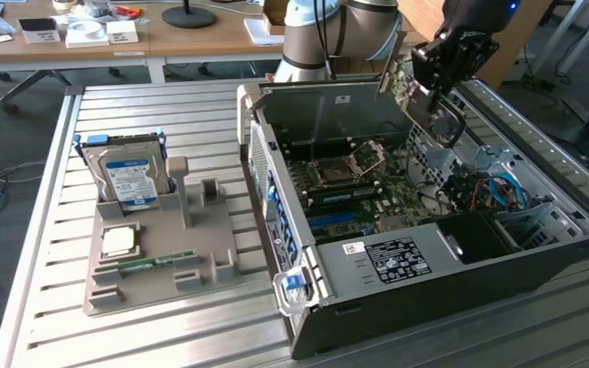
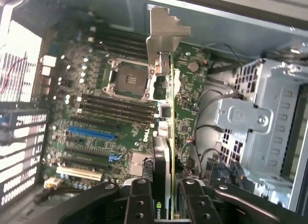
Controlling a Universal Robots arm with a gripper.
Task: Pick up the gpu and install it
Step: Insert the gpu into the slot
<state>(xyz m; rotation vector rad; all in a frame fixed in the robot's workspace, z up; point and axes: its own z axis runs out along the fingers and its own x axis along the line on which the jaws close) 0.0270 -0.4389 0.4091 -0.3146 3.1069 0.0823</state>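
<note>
Hand (image 1: pixel 443 77) is clamping the gpu (image 1: pixel 426 115) upright over the open case (image 1: pixel 428 268) at its 1 o'clock corner in the exterior view, unseated; likely worth holding the card edge parallel to the expansion slots (image 2: pixel 91 133), bracket (image 2: pixel 163 36) rearward.

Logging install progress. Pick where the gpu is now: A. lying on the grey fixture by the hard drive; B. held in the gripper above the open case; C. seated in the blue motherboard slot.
B: the gripper is shut on the gpu, which hangs over the motherboard of the open case.
</note>
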